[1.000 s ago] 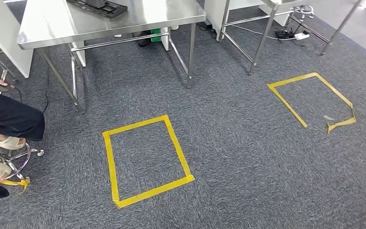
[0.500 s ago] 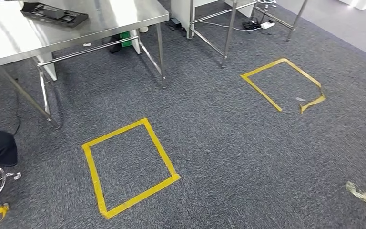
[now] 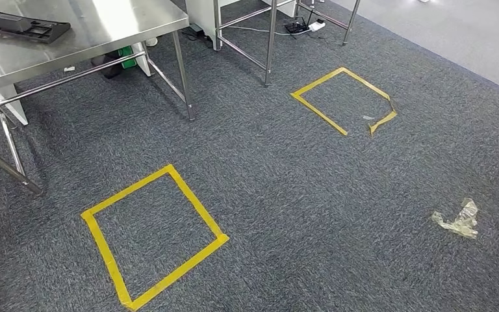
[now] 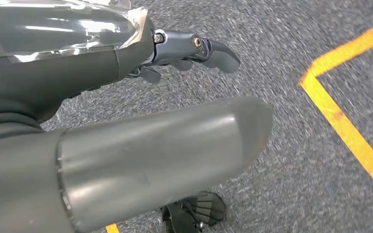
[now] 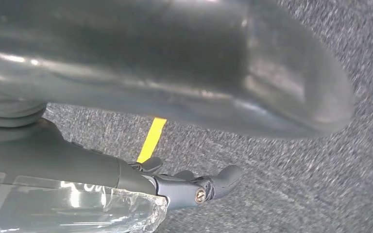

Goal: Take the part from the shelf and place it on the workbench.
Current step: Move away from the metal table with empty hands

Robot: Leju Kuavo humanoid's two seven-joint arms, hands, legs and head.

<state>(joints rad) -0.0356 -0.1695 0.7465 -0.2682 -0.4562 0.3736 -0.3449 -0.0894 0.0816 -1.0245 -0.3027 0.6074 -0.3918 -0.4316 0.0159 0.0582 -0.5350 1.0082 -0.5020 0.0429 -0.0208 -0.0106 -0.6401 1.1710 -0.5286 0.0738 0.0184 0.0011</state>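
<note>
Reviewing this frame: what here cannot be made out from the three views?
- Shelf and part: outside every view's frame.
- Black tray on the steel table: at the head view's left edge, contents too small to tell.
- Left hand: its nearest finger hides most of the others in the left wrist view.
- Right hand: most fingers likewise hidden by the nearest one in the right wrist view, and blurred.
- Crumpled clear scrap on the carpet: too small to identify.

Speckled dark grey carpet (image 3: 299, 195) fills the frame. Two yellow tape squares: one (image 3: 153, 237) lower left, another (image 3: 344, 101) upper centre-right. Upper left, a shiny silver steel tabletop (image 3: 104, 26) carrying a black tray (image 3: 19, 26), something green (image 3: 127, 55) beneath it. A pale, clear crumpled wrapper (image 3: 458, 220) at right. Both hands show dark grey: left hand (image 4: 175, 53), right hand (image 5: 184, 187).
</note>
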